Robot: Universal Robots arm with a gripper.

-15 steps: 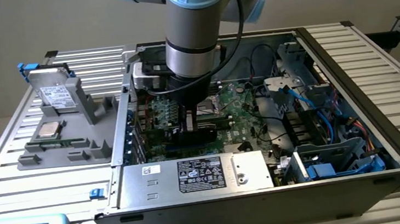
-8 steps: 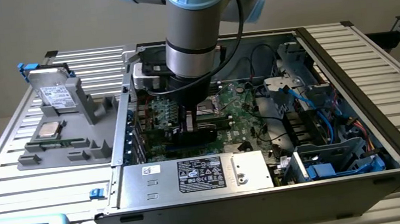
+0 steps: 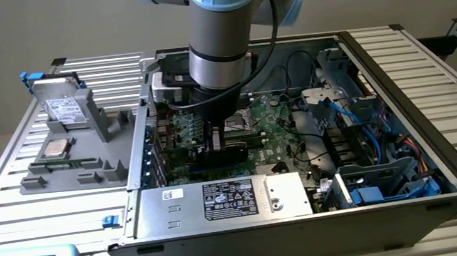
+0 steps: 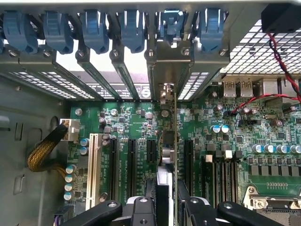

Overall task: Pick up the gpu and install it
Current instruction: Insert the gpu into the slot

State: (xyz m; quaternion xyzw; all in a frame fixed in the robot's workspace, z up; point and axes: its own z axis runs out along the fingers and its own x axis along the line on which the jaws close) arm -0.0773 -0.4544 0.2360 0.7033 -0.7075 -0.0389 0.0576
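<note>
Silver-grey arm with pale blue joint caps

The arm [image 3: 217,41] is a silver-grey tube with pale blue caps and a black ring, ending in a black wrist; a black cable loops alongside. The gripper [image 4: 164,209] has black fingers [image 4: 143,212] studded with silver screw heads.

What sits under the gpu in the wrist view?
Under the gpu, held edge-on by the end effector, lie the green motherboard and black expansion slots. The slot directly beneath the card is covered, so seating cannot be judged.
</note>
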